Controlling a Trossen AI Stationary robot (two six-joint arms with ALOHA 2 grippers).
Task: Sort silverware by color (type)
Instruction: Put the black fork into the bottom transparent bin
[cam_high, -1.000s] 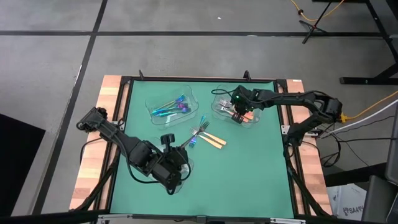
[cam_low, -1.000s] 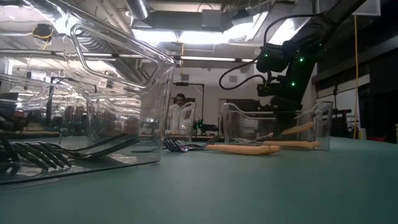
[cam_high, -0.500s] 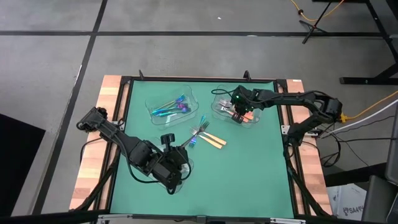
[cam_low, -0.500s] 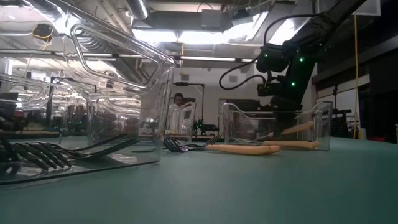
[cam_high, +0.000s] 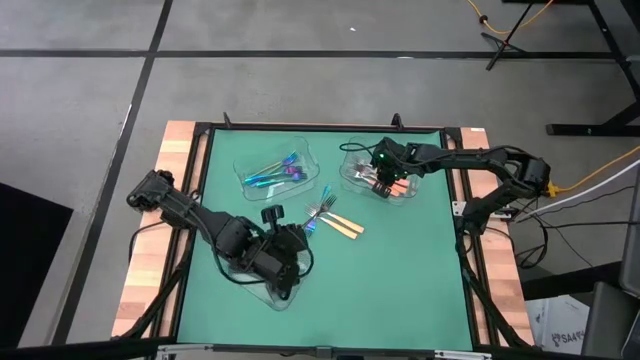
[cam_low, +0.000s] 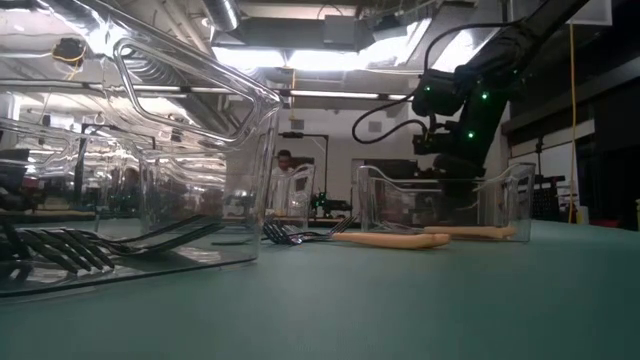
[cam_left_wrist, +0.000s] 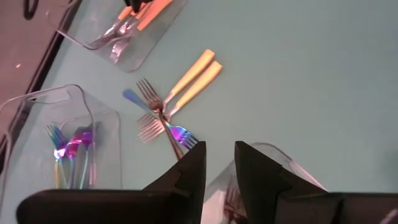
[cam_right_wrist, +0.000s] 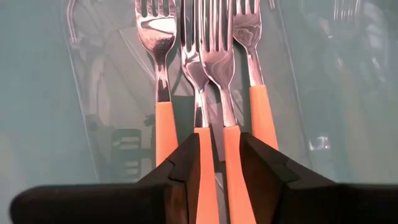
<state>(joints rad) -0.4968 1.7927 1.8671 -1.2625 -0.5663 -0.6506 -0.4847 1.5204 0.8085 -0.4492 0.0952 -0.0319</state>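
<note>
High view: landmark = loose pile of forks (cam_high: 325, 215) at centre of green table mat (cam_high: 400, 280).

- Iridescent blue-purple forks (cam_high: 275, 172) lie in the clear plastic tray (cam_high: 245, 160) beyond-left of pile.
- Orange-handled, silver-tined forks (cam_right_wrist: 205, 93) lie side by side in the clear tray (cam_high: 350, 172) beyond-right of pile. Right gripper (cam_high: 383, 183) sits over them, fingers (cam_right_wrist: 183, 168) slightly apart, w/ two handles between; whether they grip them, cannot tell.
- Left gripper (cam_left_wrist: 219, 165) hovers near-left of pile above the tray of dark forks (cam_low: 60, 250), fingers narrowly apart, holding nothing.

Handling (est.): forks light, stiff, smooth, likely slippery; lie flat, so pinch mid-handle across narrow width.

Markings: no legible brand or text.
</note>
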